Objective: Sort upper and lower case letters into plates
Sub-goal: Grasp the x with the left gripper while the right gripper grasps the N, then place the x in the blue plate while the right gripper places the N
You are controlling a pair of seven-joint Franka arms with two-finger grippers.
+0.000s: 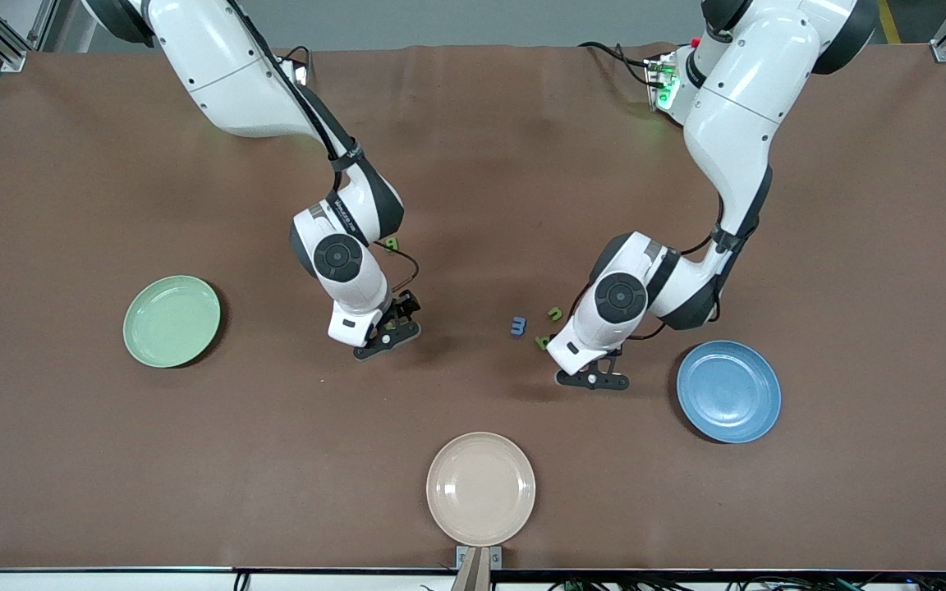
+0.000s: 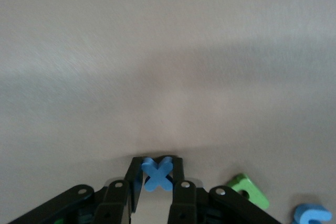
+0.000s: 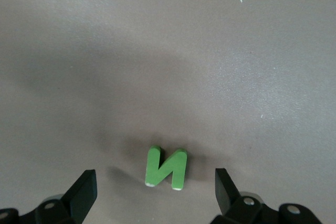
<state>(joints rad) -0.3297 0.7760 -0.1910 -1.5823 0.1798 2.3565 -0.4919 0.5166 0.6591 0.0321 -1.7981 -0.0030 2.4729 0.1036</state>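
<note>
- Spreading under everything is the brown surface [image 1: 71, 460]; both arms reach down onto its middle.
- Three plates lie on it, well apart from one another: the mint green plate [image 1: 172, 321] toward the right arm's end, the blue plate [image 1: 728, 391] toward the left arm's end, and the beige plate [image 1: 480, 488] nearest the front camera; none of them holds a letter.
- The left hand [image 1: 593, 379] is low at the surface just beside the blue plate; in the left wrist view its fingers [image 2: 181, 192] are pressed together on a blue letter x [image 2: 157, 173].
- The right hand [image 1: 388, 338] is low over the surface between the green plate and the middle; its fingers [image 3: 84, 191] stand wide apart, with a green letter N [image 3: 166, 167] lying flat between them, touching neither.
- Loose letters sit near the left hand: a blue letter [image 1: 518, 326], a green letter [image 1: 555, 313] beside it, and another green one [image 1: 542, 341] partly hidden by the arm; one more small green letter [image 1: 392, 243] lies beside the right arm's wrist.
</note>
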